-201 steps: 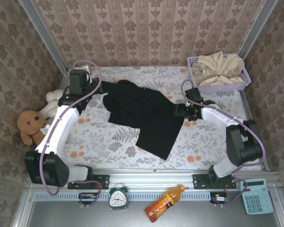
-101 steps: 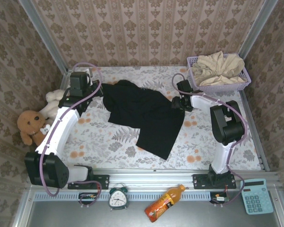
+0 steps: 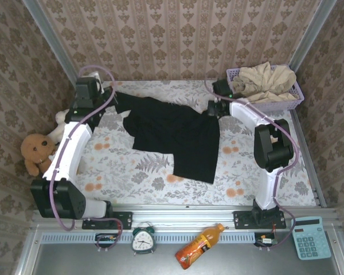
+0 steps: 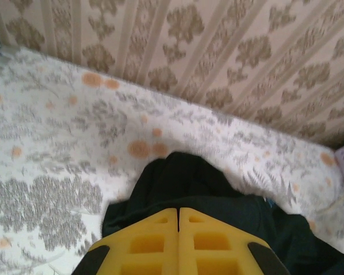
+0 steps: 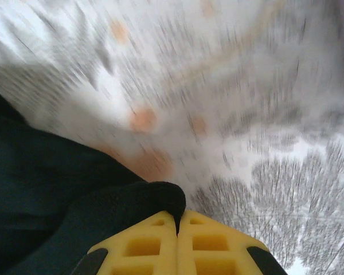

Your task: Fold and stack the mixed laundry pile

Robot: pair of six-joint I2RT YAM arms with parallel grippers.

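Early on: nothing is folded or stacked yet. The T-shirt [image 3: 178, 134] lies spread on the desk [image 3: 117, 172], left of the basket [image 3: 275, 105]. The left tool [image 4: 178, 213] and right tool [image 5: 178, 216] each pinch a far edge, apparently, given blur. The beige garment [image 3: 264, 80] waits inside the basket

Beige damask-papered walls [image 3: 178, 34] enclose a table [image 3: 132, 172] under floral cloth.

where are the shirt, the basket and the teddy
shirt [image 3: 178, 134], top view, middle of its body
basket [image 3: 275, 105], top view, front wall
teddy [image 3: 34, 149], top view, its head
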